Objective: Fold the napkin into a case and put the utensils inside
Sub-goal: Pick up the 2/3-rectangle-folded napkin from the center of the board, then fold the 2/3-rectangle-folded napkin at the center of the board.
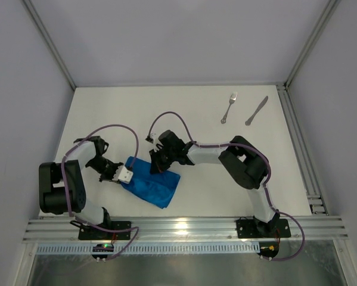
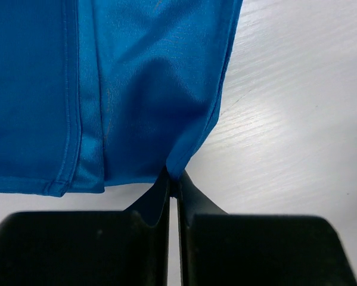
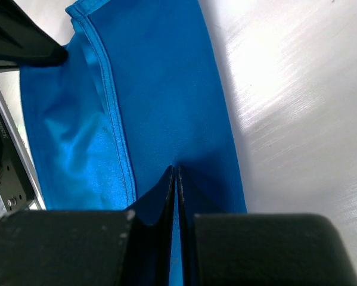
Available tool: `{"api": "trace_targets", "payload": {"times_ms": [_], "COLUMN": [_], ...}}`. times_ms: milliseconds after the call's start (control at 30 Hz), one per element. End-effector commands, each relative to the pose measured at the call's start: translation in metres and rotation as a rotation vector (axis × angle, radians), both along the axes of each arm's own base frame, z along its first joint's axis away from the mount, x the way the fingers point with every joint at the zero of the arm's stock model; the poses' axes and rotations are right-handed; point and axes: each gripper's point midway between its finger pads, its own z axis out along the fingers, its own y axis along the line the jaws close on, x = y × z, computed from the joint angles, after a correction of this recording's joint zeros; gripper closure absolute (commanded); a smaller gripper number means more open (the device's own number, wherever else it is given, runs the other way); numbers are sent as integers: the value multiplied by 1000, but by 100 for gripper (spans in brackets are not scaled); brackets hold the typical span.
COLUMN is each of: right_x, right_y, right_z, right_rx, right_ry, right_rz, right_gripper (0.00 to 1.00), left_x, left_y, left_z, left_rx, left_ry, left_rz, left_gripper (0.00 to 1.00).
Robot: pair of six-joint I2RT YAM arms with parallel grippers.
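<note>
The bright blue napkin (image 1: 157,186) lies folded into a slanted oblong on the white table, near the front between the two arms. My left gripper (image 1: 128,175) is shut on the napkin's (image 2: 136,89) left corner, and the cloth rises into the closed tips (image 2: 174,177). My right gripper (image 1: 157,165) is at the napkin's upper edge. Its tips (image 3: 176,170) are shut with nothing between them. The fork (image 1: 229,107) and the knife (image 1: 256,111) lie side by side at the back right, far from both grippers.
A metal rail (image 1: 178,229) runs along the table's near edge and another rail (image 1: 298,143) along its right side. Grey walls enclose the left, back and right. Purple cables (image 1: 115,128) loop over both arms.
</note>
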Motion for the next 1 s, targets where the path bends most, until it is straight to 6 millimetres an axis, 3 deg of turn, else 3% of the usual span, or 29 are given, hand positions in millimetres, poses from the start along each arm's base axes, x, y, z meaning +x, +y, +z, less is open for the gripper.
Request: {"api": "trace_targets", "payload": {"times_ms": [0, 433, 567, 700, 867, 933, 967], "right_x": [5, -5, 0, 12, 21, 22, 12], "right_y": [3, 2, 5, 5, 4, 4, 7], "right_z": [20, 16, 27, 43, 66, 79, 79], "right_rx": [22, -30, -18, -7, 2, -11, -21], "right_ry": [-50, -93, -152, -237, -327, -404, -432], "right_rz": [27, 88, 90, 64, 45, 44, 58], "right_gripper": [92, 85, 77, 61, 51, 48, 46], "left_x": [2, 11, 13, 14, 14, 15, 15], "left_y": [-19, -33, -30, -24, -16, -15, -15], "left_z": [22, 41, 41, 40, 41, 42, 42], "left_rx": [-125, -202, -170, -132, -85, -78, -77], "left_ry": [-31, 96, 110, 117, 126, 129, 132], "left_rz": [-159, 17, 52, 57, 50, 47, 47], "left_gripper": [100, 100, 100, 100, 100, 100, 100]}}
